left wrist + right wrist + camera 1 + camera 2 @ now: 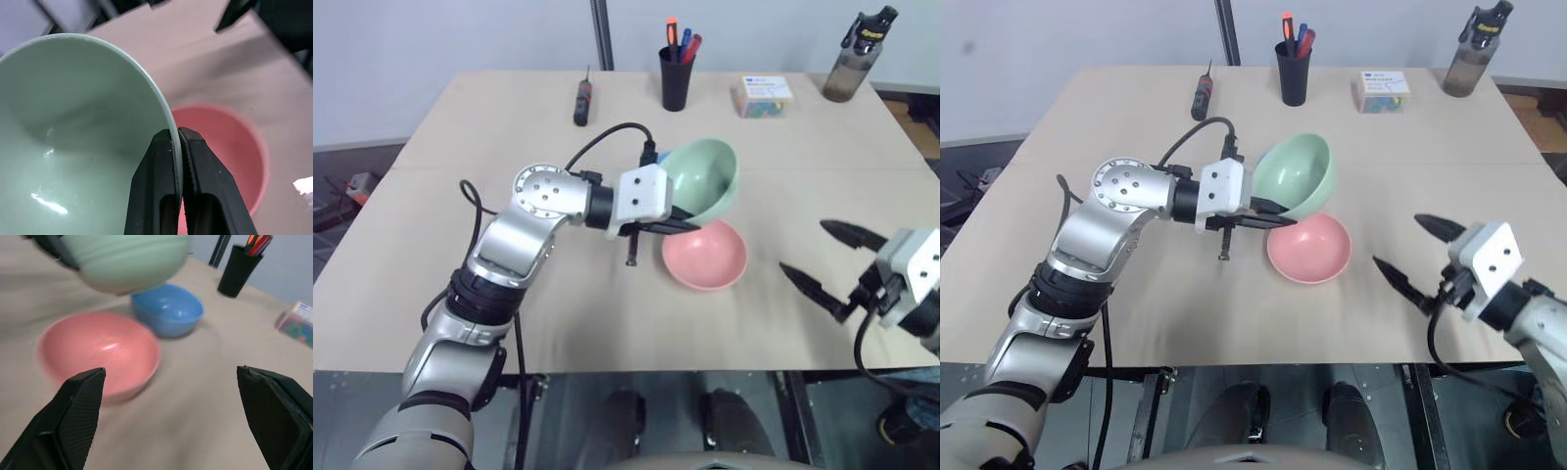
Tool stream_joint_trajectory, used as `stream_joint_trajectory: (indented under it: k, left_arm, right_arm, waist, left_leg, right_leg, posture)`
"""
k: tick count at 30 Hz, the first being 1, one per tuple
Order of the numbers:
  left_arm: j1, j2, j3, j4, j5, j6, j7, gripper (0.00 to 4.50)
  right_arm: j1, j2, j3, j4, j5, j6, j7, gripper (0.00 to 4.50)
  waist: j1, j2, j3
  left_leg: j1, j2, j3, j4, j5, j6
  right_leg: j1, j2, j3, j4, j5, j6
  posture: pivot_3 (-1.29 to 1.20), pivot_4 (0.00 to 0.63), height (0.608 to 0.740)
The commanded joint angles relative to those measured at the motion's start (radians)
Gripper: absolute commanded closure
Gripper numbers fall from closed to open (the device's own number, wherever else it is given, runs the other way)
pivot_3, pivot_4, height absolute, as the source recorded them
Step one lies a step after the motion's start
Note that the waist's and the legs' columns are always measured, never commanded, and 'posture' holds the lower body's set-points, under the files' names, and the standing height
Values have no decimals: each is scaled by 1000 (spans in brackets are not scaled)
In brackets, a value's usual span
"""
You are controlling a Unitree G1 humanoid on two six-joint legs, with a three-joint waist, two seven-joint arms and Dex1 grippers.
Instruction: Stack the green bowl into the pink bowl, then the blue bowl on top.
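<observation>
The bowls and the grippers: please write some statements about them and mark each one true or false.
1. The left gripper is shut on the rim of the pale mint-green plastic bowl. True.
2. The green bowl already sits inside the salmon-pink plastic bowl. False: it is held tilted in the air above the pink bowl.
3. The right gripper is open and holds nothing. True.
4. The light sky-blue plastic bowl is stacked in the pink bowl. False: it stands by itself on the table, behind the pink bowl.
</observation>
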Motion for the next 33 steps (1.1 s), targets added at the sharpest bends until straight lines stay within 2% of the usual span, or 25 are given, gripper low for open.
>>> stream_joint_trajectory:
  k: [1,2,3,4,7,9,11,15,23,33]
  left_arm:
    - [-41,-15,-6,37,-17,-56,-64,4407]
    - [-43,-12,-13,41,-19,-67,-92,4407]
    - [-45,-8,-20,46,-19,-75,-115,3758]
    - [-48,-10,-23,50,-18,-84,-128,3548]
    - [-69,-21,-8,82,-5,-99,-121,2313]
    - [-107,-18,7,149,38,-103,-79,2313]
    - [-166,3,-12,281,160,-157,0,2313]
    - [-260,26,-70,543,345,-363,95,2313]
    - [-351,-66,-120,872,471,-604,154,2313]
    - [-465,-192,-172,1182,605,-715,259,2313]
  right_arm:
    - [57,0,-93,-72,29,-21,-2,0]
    - [60,-1,-98,-75,30,-23,-12,0]
    - [59,-2,-100,-79,34,-21,-21,0]
    - [57,-4,-97,-83,37,-19,-28,0]
    - [37,-13,-70,-88,32,-13,-49,0]
    - [15,-18,-43,-91,29,-11,-63,0]
    - [-9,-20,-11,-90,30,-8,-76,0]
    - [-63,-23,70,-67,3,-19,-95,0]
    - [-198,-37,212,32,-75,-61,-93,0]
    - [-237,-14,287,64,-135,-94,-120,0]
  waist:
    - [-1,0,0]
    - [-2,0,0]
    - [-4,0,0]
    - [-4,0,0]
    - [0,0,0]
    - [1,0,0]
    - [2,0,0]
    - [-2,0,0]
    - [6,-2,1]
    - [2,-2,1]
  left_leg:
    - [0,0,0,0,0,0]
    - [1,0,0,1,0,0]
    - [2,0,0,1,0,0]
    - [2,0,1,1,0,0]
    - [2,1,0,1,0,0]
    - [1,1,0,1,0,0]
    - [1,0,0,1,0,0]
    - [1,-2,-1,1,0,0]
    - [-3,-2,-2,1,2,-3]
    - [-3,-3,-2,1,1,-2]
  right_leg:
    - [1,0,0,0,0,0]
    - [1,0,0,0,0,0]
    - [1,0,1,0,0,0]
    - [1,1,1,0,0,0]
    - [1,2,0,0,0,0]
    - [1,1,0,0,0,0]
    - [1,1,0,0,0,0]
    - [0,2,0,0,0,0]
    - [-1,0,-2,-2,0,0]
    - [-1,1,-2,-2,0,1]
  posture:
    - [0,150,740]
    - [0,150,740]
    - [0,150,740]
    - [0,150,740]
    - [0,150,740]
    - [0,150,740]
    - [0,150,740]
    - [0,150,740]
    - [0,150,740]
    - [0,150,740]
